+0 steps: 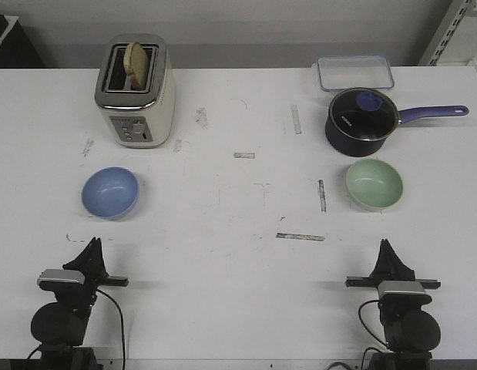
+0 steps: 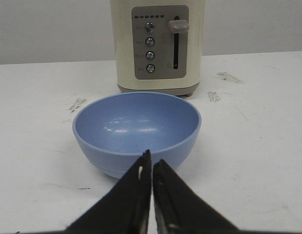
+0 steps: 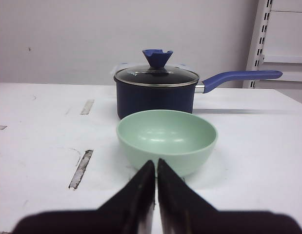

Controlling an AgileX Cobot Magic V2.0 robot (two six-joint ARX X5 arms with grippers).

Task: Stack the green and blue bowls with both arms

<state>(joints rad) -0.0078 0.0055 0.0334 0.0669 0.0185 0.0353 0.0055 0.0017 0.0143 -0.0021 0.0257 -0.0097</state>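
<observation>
The blue bowl (image 1: 110, 192) stands upright and empty on the left of the white table; it also shows in the left wrist view (image 2: 136, 130). The green bowl (image 1: 374, 183) stands upright and empty on the right; it also shows in the right wrist view (image 3: 167, 139). My left gripper (image 1: 92, 244) is shut and empty, near the front edge, a short way in front of the blue bowl; in its wrist view (image 2: 151, 162) the jaws stand together. My right gripper (image 1: 385, 246) is shut and empty, a short way in front of the green bowl; in its wrist view (image 3: 156, 166) the jaws stand together.
A cream toaster (image 1: 136, 90) with bread in it stands behind the blue bowl. A dark saucepan with a purple handle (image 1: 364, 116) stands just behind the green bowl, a clear lidded box (image 1: 354, 73) behind that. Tape marks (image 1: 300, 237) dot the table's middle.
</observation>
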